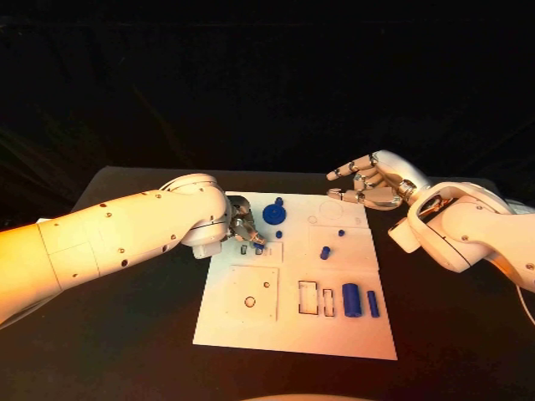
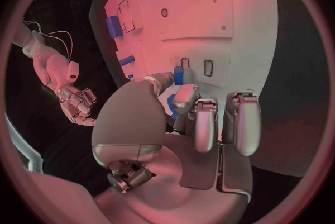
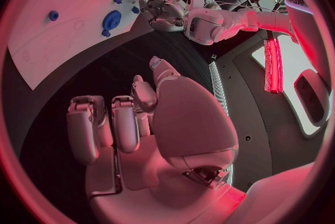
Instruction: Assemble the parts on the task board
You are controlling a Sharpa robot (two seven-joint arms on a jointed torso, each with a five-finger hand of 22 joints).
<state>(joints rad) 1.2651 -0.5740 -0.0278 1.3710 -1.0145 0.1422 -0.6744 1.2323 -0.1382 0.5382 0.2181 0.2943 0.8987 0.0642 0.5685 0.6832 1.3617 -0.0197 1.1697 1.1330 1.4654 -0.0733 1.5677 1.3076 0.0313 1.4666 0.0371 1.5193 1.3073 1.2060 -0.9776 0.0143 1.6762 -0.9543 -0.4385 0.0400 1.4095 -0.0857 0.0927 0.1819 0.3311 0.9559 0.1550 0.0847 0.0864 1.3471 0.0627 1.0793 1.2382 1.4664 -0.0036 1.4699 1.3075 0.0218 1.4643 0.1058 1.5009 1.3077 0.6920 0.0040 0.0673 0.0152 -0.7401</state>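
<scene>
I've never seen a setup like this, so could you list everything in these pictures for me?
Table: one, black, under everything.
Board: one, white, mid-table, with outlined slots.
Gear: one, blue, round, board's far part.
Cylinders: two, blue, lying side by side, board's near right.
Small pieces: a few, blue, around the board's middle.
Left hand: silver, over the board's far left edge; whether it holds a blue piece is unclear.
Right hand: silver, fingers apart, holding nothing, beyond the board's far right corner.
</scene>
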